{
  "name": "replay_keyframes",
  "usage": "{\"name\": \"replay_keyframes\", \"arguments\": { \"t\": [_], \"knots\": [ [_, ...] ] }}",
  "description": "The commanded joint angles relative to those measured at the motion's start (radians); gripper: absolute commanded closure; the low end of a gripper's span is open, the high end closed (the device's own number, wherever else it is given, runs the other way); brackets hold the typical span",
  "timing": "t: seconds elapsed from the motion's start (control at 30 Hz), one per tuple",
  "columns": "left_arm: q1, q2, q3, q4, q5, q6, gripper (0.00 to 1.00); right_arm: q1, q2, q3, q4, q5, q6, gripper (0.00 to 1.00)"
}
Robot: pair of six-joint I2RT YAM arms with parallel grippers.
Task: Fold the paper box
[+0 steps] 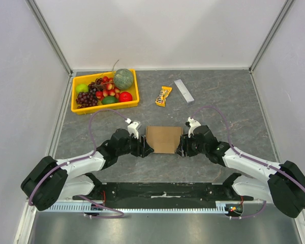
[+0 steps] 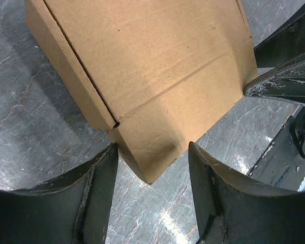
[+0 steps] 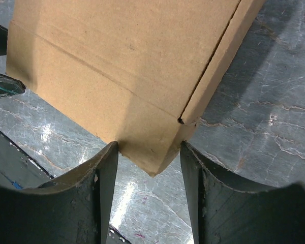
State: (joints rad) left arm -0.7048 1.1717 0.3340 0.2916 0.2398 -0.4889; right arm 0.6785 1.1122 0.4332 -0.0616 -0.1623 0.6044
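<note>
As it lies flat at the middle of the table (image 1: pixel 229 109), the box (image 1: pixel 164 139) sits between both arms; the left gripper (image 1: pixel 145 146) stands at its left edge, jaws spread astride a corner; the right gripper (image 1: pixel 181 146) stands at the right edge, jaws likewise spread, fingertips just beside the cardboard.
</note>
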Motion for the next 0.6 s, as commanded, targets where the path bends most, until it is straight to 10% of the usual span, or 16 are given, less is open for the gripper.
{"name": "replay_keyframes", "arguments": {
  "t": [0.0,0.57],
  "knots": [
    [-0.007,0.009,0.033,0.046,0.032,0.009,0.38,0.0,-0.015,-0.002,0.031,-0.02,0.011,0.42],
    [-0.01,0.036,0.028,0.047,0.026,0.024,0.41,0.001,-0.003,-0.014,0.052,-0.008,0.021,0.47]
  ]
}}
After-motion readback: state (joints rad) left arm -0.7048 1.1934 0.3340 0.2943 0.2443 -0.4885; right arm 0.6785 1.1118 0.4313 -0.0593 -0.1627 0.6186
